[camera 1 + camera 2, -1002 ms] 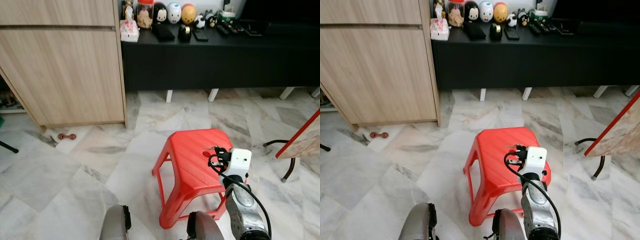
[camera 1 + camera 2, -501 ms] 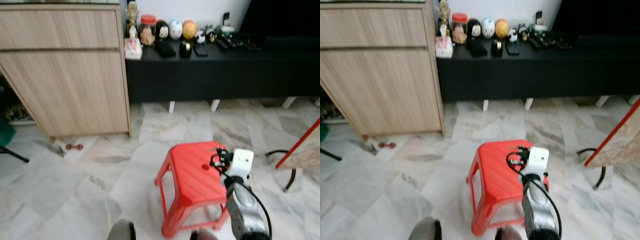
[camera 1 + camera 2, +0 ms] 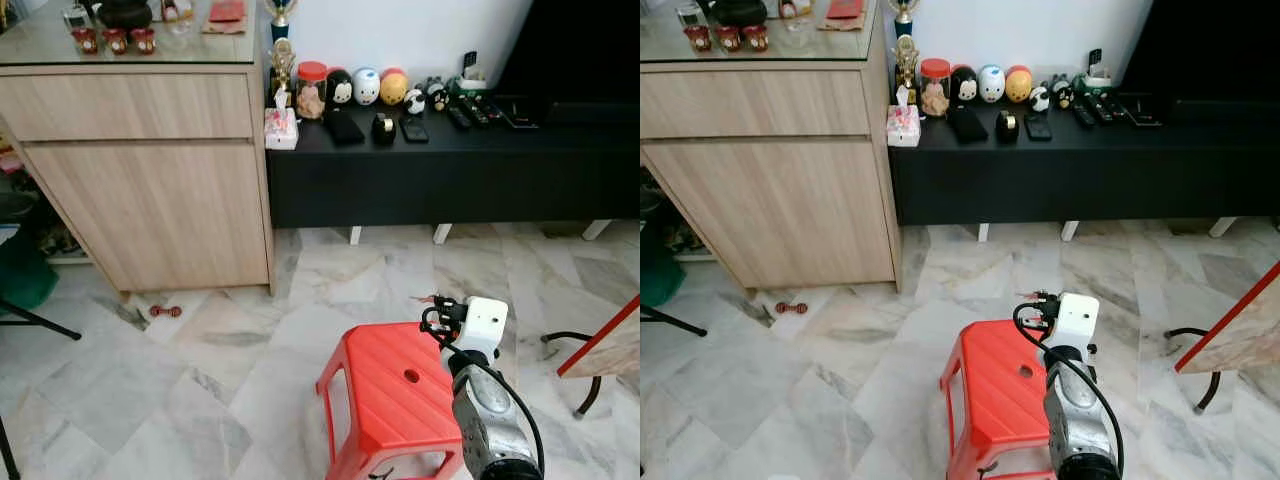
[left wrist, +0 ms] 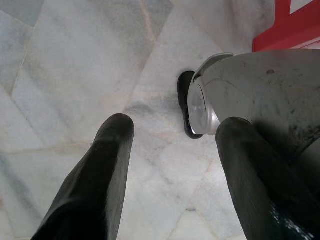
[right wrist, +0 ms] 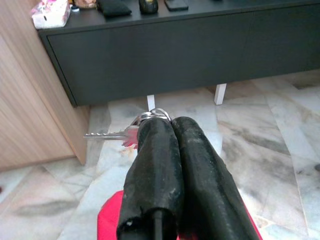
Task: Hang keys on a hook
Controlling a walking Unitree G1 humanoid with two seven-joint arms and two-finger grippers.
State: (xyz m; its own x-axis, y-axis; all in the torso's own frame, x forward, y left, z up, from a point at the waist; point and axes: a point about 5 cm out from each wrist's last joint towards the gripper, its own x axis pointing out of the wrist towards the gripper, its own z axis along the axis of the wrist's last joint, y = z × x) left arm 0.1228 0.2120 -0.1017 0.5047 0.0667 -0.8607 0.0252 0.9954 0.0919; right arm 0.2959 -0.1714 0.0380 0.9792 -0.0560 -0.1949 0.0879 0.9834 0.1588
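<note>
My right gripper (image 5: 172, 122) is shut on a small bunch of keys (image 5: 126, 134); one silver key sticks out sideways from between the black fingers, with the ring just behind it. In the left eye view the keys (image 3: 426, 299) hang in the air just past the far edge of a red plastic stool (image 3: 395, 395), in front of the white wrist box (image 3: 484, 321). My left gripper (image 4: 175, 124) hangs open over the marble floor beside my silver leg (image 4: 250, 85), with nothing between its fingers.
A long black low console (image 3: 450, 165) with figurines and remotes on top runs along the far wall. A light wooden cabinet (image 3: 150, 190) stands to its left. A small red toy (image 3: 164, 311) lies on the floor. A red-edged table (image 3: 600, 345) juts in at the right.
The whole picture has shifted down, so the camera has moved and more of the cabinet top and wall shows. The right gripper with the keys has gone from over the stool's top to past its far edge.
</note>
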